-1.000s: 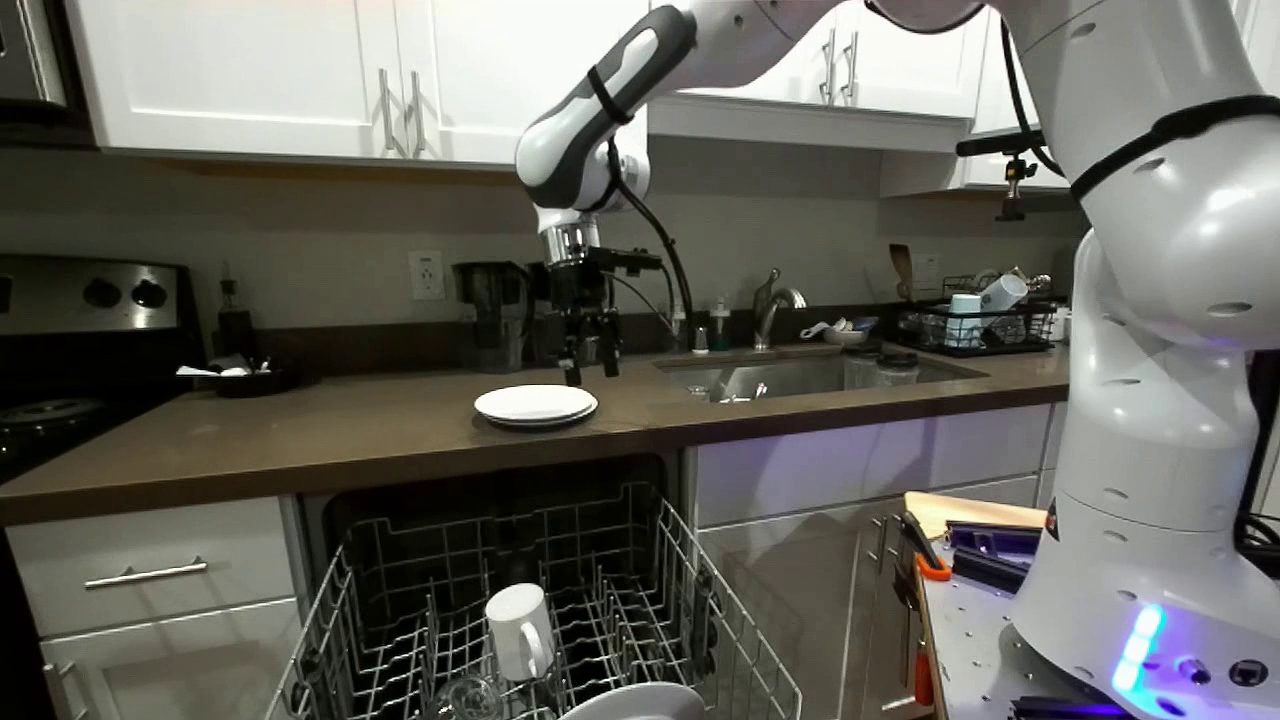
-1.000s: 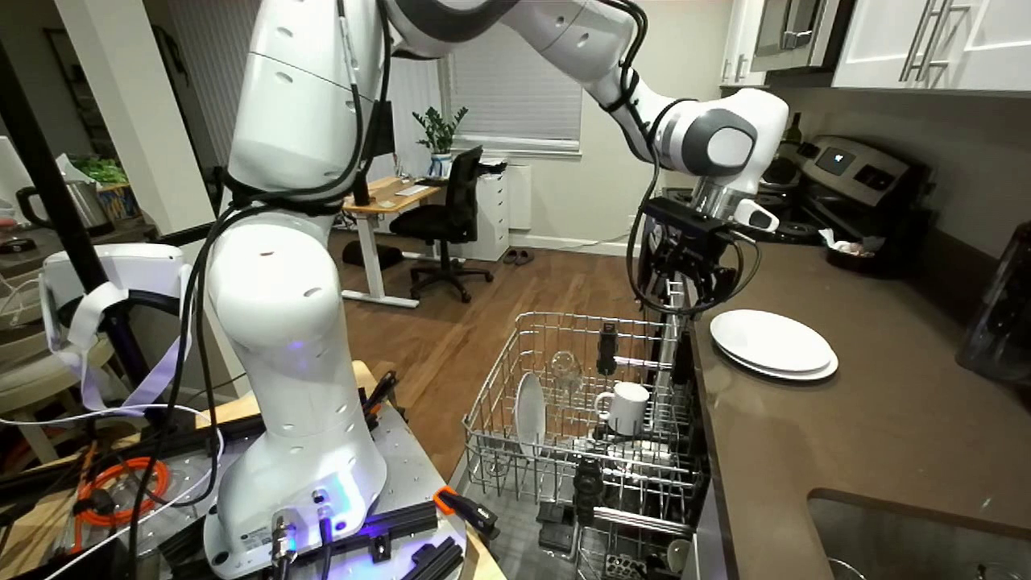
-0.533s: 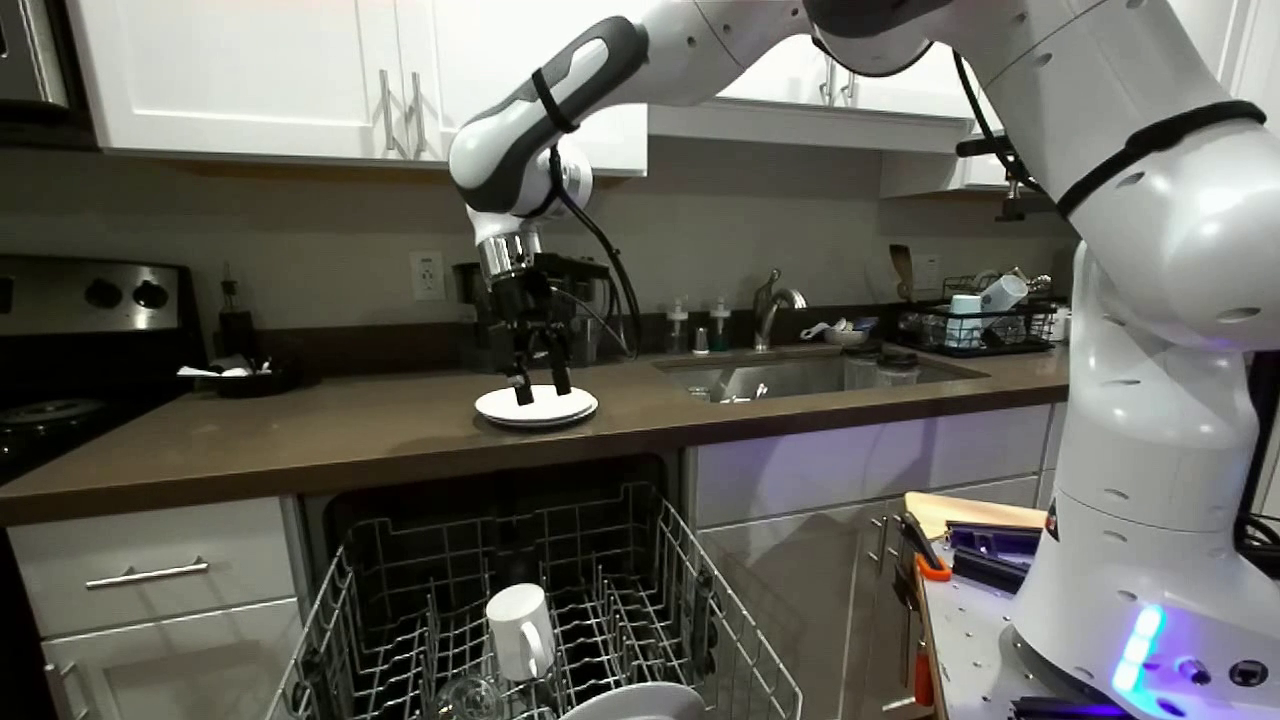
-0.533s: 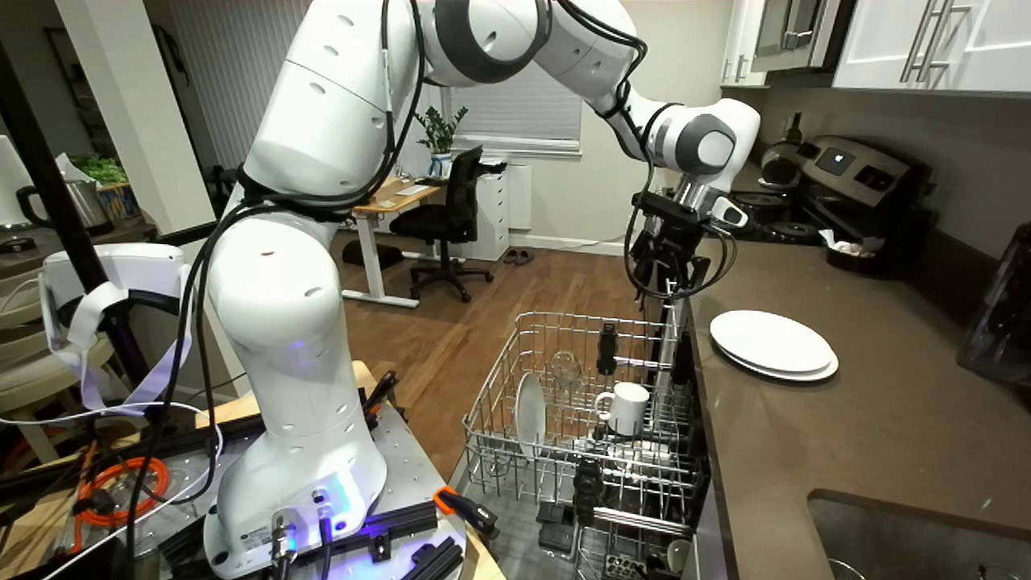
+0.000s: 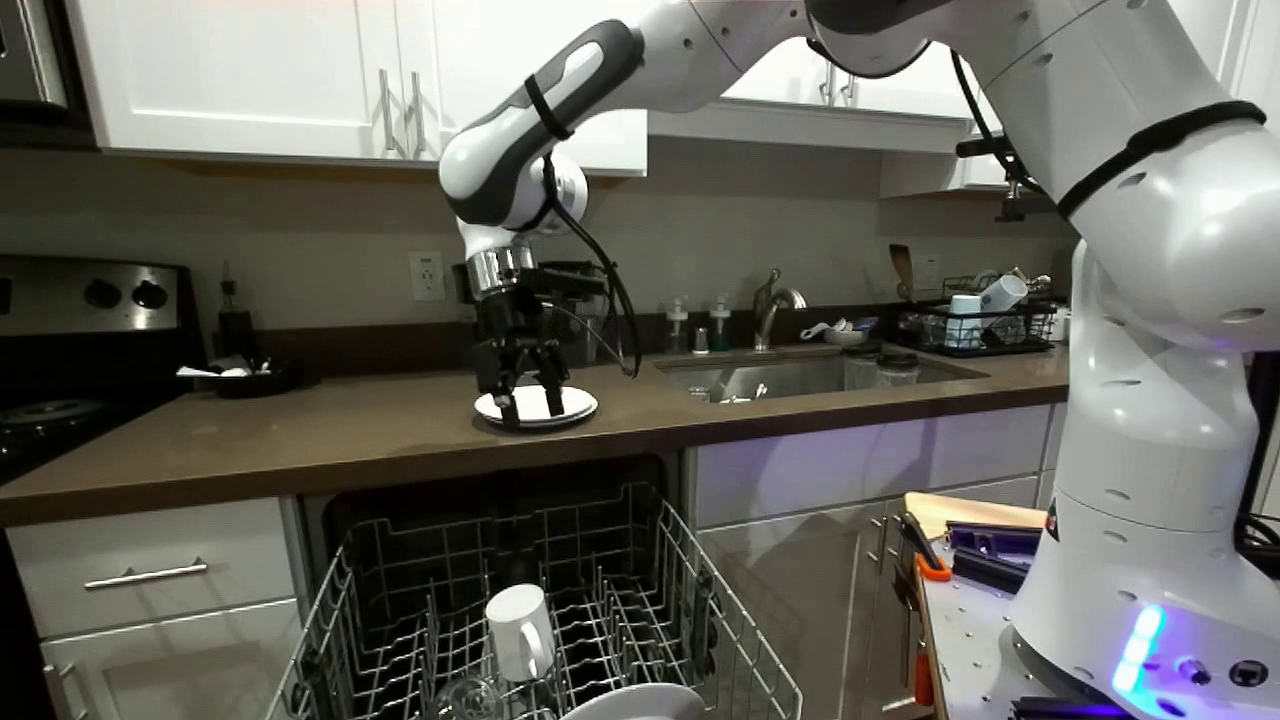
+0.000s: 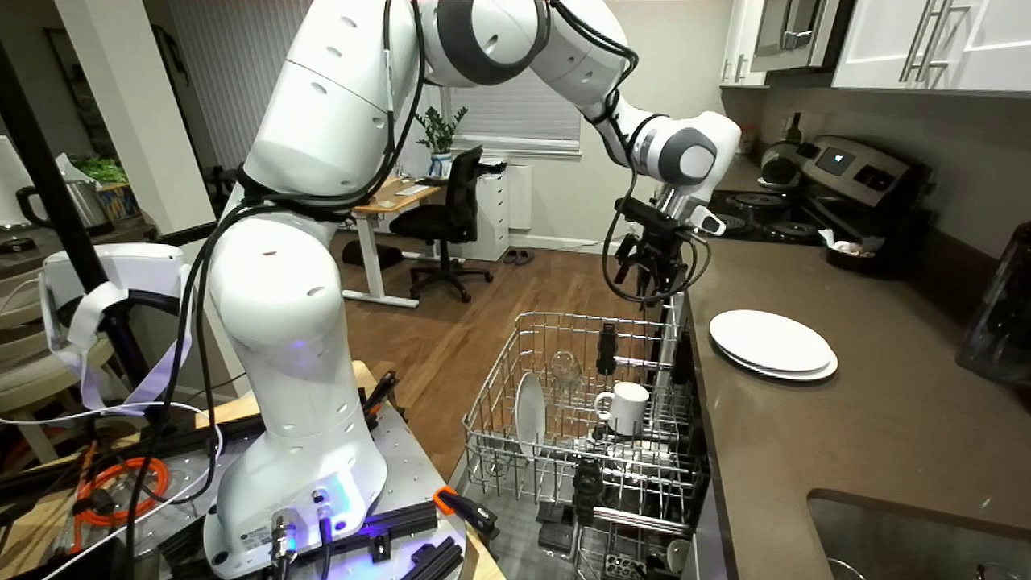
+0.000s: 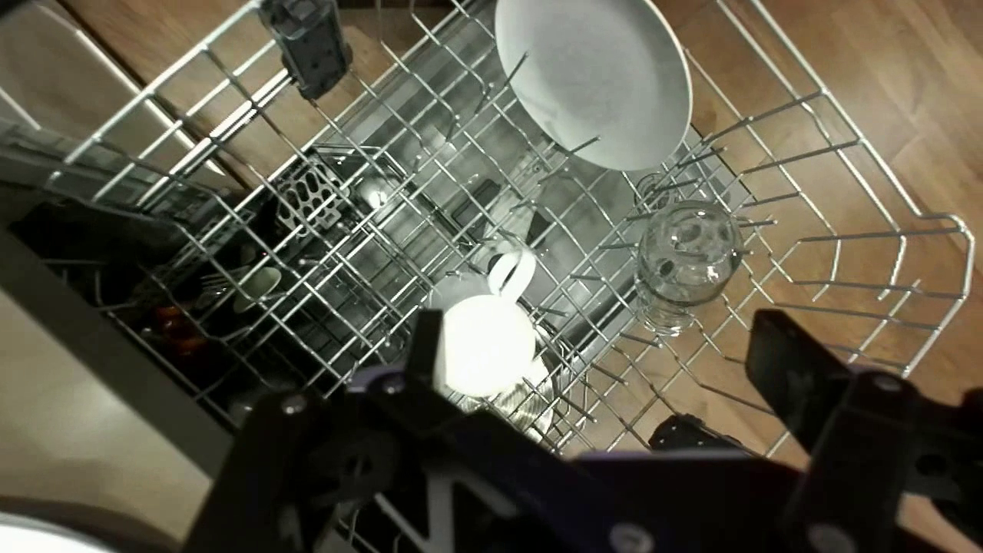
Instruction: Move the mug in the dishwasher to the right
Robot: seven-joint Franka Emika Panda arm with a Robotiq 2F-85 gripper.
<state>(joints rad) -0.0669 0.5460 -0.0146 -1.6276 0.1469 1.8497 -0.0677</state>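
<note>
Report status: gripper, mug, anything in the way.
Gripper open, above rack, holding nothing. Mug in rack, not gripped. Glass nearby, may get in the way.

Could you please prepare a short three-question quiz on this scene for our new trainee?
1. What see-through item shares the dishwasher rack with the mug?
2. True or false: the fingers stand open, not holding the mug.
3. Where are the stacked white plates: A) in the sink, B) on the counter, or C) on the stove?

Key: 1. A glass. 2. True. 3. B.
</note>
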